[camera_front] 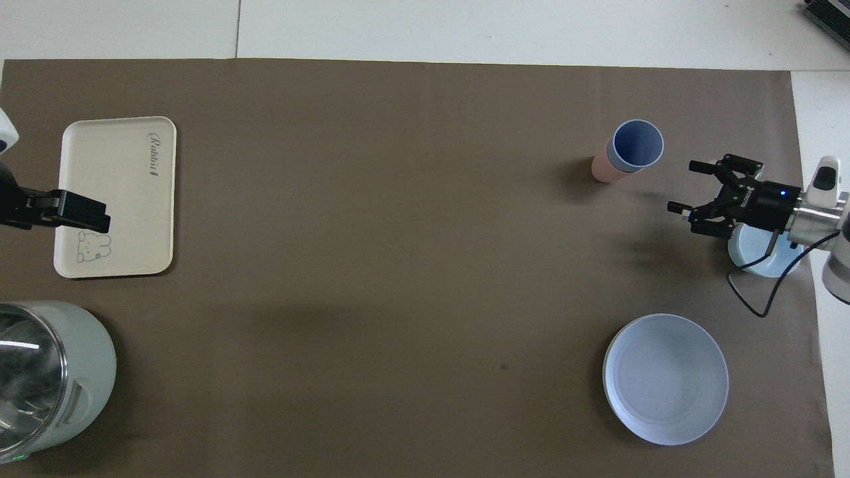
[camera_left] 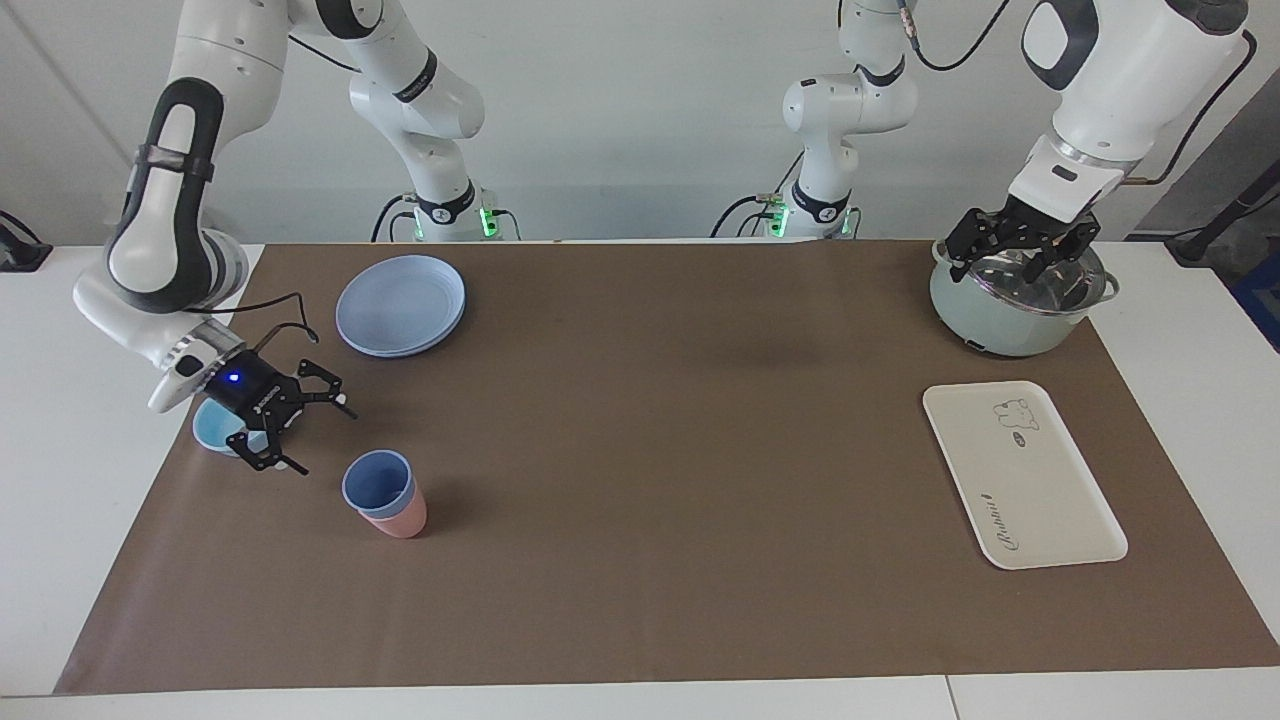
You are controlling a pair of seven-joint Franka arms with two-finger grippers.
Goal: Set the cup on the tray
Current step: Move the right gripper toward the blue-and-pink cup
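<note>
The periwinkle-blue cup (camera_left: 377,482) (camera_front: 637,143) stands upright, nested inside a pink tumbler (camera_left: 402,522) (camera_front: 602,168), at the right arm's end of the brown mat. My right gripper (camera_left: 325,441) (camera_front: 682,186) hangs low and open over the mat between the light-blue bowl and the cup, its fingertips pointing at the cup but apart from it. The cream tray (camera_left: 1045,505) (camera_front: 119,192) lies bare at the left arm's end. My left gripper (camera_left: 1020,262) (camera_front: 78,211) waits open over the tray.
A light-blue bowl (camera_left: 210,430) (camera_front: 754,257) sits under the right wrist. The round blue plate (camera_left: 400,305) (camera_front: 665,378) lies nearer to the robots than the cup. A pale green pot (camera_left: 1005,325) (camera_front: 80,372) stands nearer to the robots than the tray.
</note>
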